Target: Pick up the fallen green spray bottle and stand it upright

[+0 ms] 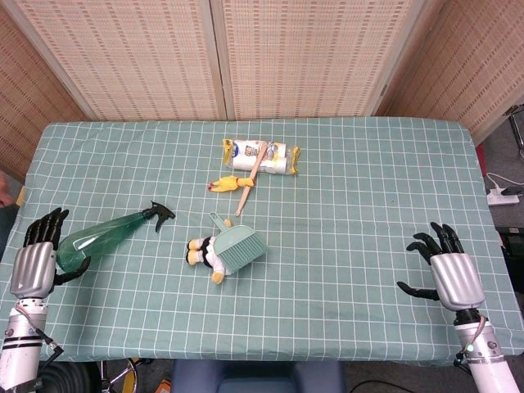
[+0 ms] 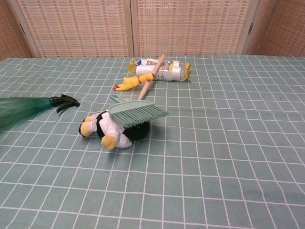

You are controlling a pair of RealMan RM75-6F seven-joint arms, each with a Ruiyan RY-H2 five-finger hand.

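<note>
Green spray bottle [image 1: 102,234] lies on its side at the table's [image 1: 344,278] nine o'clock edge, black nozzle toward two o'clock. Left hand [image 1: 37,260] hovers by its base, fingers apart — the grasp is not yet begun. Next: reach down, close, lift, tip it upright. Right hand [image 1: 446,270] rests open at four o'clock — idle.

The spray bottle [image 1: 102,236] is translucent green with a black trigger head; the tablecloth [image 1: 352,213] is teal with a white grid. The hand brush is pale teal, over a black, white and yellow plush toy [image 1: 205,254]
</note>
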